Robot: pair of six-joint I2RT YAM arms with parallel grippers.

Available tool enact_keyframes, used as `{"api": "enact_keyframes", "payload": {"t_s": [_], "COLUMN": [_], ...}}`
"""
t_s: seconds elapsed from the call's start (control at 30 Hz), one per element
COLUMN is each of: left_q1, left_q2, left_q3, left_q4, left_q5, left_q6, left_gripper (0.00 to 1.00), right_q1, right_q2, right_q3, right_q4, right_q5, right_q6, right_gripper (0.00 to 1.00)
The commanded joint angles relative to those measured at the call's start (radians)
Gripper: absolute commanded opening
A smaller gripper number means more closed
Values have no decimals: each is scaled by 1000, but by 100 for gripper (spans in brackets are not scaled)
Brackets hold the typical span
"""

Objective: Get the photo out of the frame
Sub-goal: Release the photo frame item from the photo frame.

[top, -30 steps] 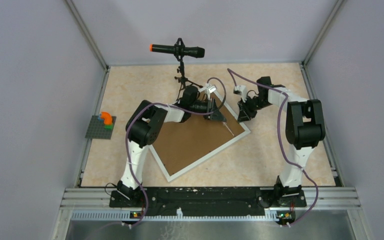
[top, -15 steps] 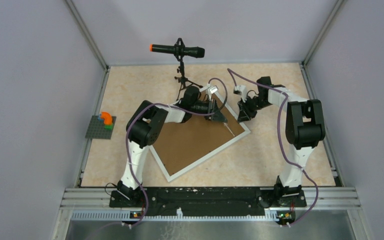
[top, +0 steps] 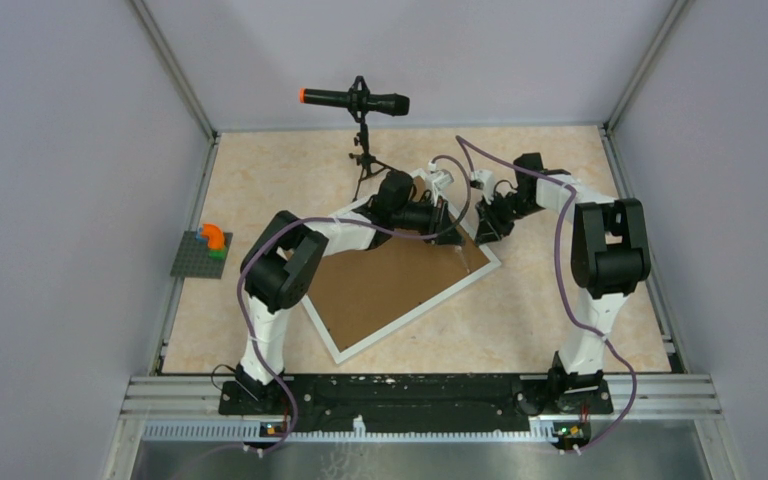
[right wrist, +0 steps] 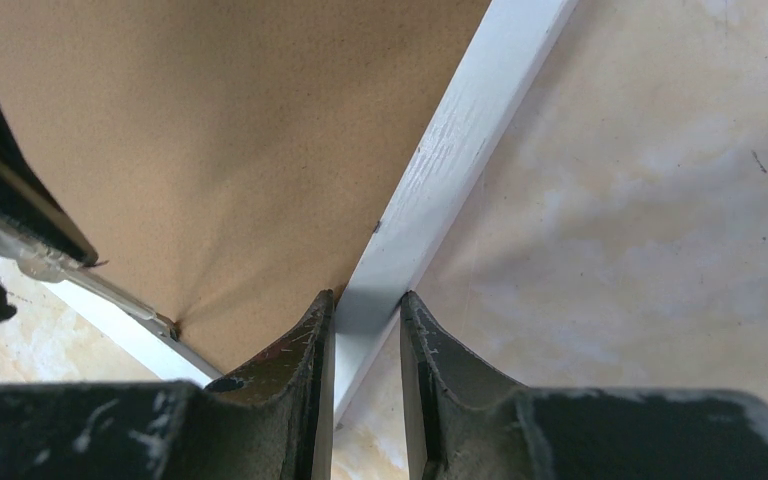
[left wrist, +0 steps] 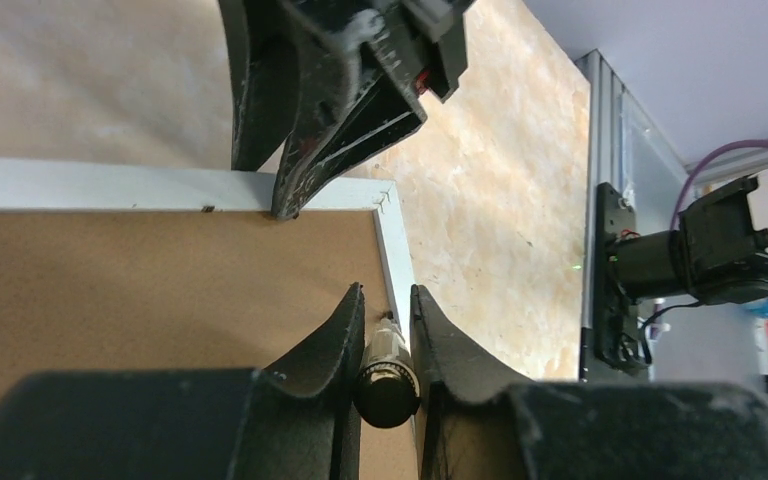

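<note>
The frame point(top: 420, 311) lies face down at mid table, its brown backing board point(top: 385, 280) up. The photo is hidden under the board. My left gripper point(top: 449, 236) is shut on a thin black-and-silver tool point(left wrist: 388, 365). The tool's tip rests at the board's edge, beside the white border point(left wrist: 110, 185) and near the frame's far right corner. My right gripper point(top: 484, 232) is shut on the white border point(right wrist: 460, 140) at that same corner, one finger on the board side point(right wrist: 210, 120) and one on the outer side. Its fingers point(left wrist: 340, 110) show just left of the corner in the left wrist view.
A microphone on a small tripod point(top: 355, 100) stands at the back, just behind the left arm. A grey baseplate with coloured bricks point(top: 203, 250) sits on the left rail. Enclosure walls close in both sides and the back.
My left gripper has risen and tilted the tool, its tip staying in place, and moved a little to the right, closer to the corner and the right gripper. The right arm and the frame have not moved.
</note>
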Motion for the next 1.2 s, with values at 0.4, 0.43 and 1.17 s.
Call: {"api": "enact_keyframes", "payload": {"t_s": [0.4, 0.43, 1.17], "left_q1": [-202, -210, 46], "left_q2": [-138, -143, -331], "left_q3": [-40, -43, 114], "left_q4": [-125, -131, -429], "left_q5": [20, 13, 86], "left_q6": [145, 154, 126], "left_gripper": [0, 0, 0], "right_q1": [3, 2, 0], "right_q2": [71, 71, -152], "right_q3": [15, 15, 40], "right_q4": [86, 86, 40], "right_q5": [92, 92, 98], "right_q6": [-32, -32, -62], "right_gripper": [0, 0, 56]}}
